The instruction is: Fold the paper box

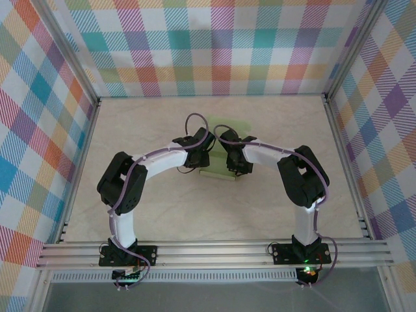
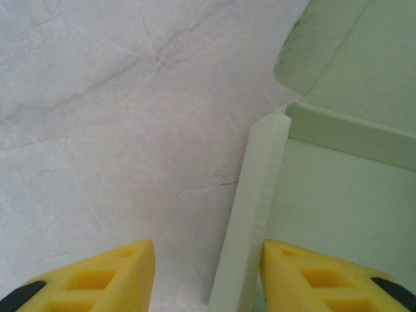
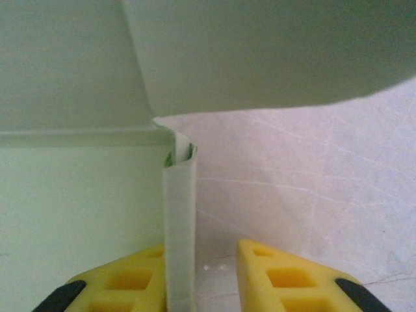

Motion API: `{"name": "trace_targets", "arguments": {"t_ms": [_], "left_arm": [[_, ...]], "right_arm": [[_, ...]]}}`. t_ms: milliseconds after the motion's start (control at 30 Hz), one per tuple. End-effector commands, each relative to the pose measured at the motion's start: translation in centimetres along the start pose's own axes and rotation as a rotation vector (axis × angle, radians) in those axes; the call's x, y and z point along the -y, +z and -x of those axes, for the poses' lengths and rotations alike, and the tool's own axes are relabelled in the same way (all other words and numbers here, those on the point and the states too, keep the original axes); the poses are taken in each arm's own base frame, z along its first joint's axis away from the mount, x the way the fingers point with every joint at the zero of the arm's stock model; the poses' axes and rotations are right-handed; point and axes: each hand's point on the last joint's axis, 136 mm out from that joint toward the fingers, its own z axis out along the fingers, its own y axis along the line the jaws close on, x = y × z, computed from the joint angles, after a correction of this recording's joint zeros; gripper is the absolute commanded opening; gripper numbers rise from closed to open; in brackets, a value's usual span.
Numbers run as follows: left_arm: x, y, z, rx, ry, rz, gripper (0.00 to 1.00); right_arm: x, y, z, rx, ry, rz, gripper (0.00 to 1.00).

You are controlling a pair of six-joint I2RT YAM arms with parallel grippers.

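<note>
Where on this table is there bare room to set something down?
Bare: the table strip between the arms' arc and the front rail, plus both far corners by the plaid walls. Crowded: the centre, where the left end effector and right end effector sit at the paper box.

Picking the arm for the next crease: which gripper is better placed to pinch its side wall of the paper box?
Right, likely. The right gripper straddles a folded wall of the paper box, one finger nearly touching it. The left gripper straddles its wall too, but wider open.
</note>
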Motion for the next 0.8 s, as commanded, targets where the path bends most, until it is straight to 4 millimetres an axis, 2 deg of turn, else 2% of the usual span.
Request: {"name": "trace_targets", "arguments": {"t_ms": [0,100,200,367,500,533,667,767], "left_arm": [[0.1,-1.4,0.9,0.030,-0.029,-0.036,0.46],[0.0,-1.4,0.9,0.030,-0.037,-0.046,0.47],[0.1,-1.7,1.1,0.040,-0.051,-0.076,0.55],[0.4,-2.6,1.7,0.064,-0.101,-0.160,0.56],[0.2,-3.3,2.6,0.091,-0.128,-0.221,0.61],[0.4,-3.4,3.3,0.111,-0.142,-0.254,0.62],[-0.3,-3.4,4.0,0.110,-0.163,-0.295,0.66],[-0.6,-3.2,4.4,0.113,-0.159,-0.298,0.66]], "right_arm": [[0.0,-1.2,0.4,0.016,-0.016,-0.002,0.31],[-0.3,-1.5,0.5,0.020,-0.013,0.014,0.34],[-0.7,-2.0,0.8,0.033,-0.014,0.043,0.41],[-0.9,-3.1,1.5,0.065,-0.020,0.073,0.56],[-1.2,-4.3,2.4,0.113,-0.045,0.111,0.65],[-1.2,-4.6,2.7,0.123,-0.052,0.120,0.67],[-1.1,-6.0,3.8,0.171,-0.098,0.168,0.71],[-1.6,-6.3,4.0,0.158,-0.114,0.223,0.68]]}}
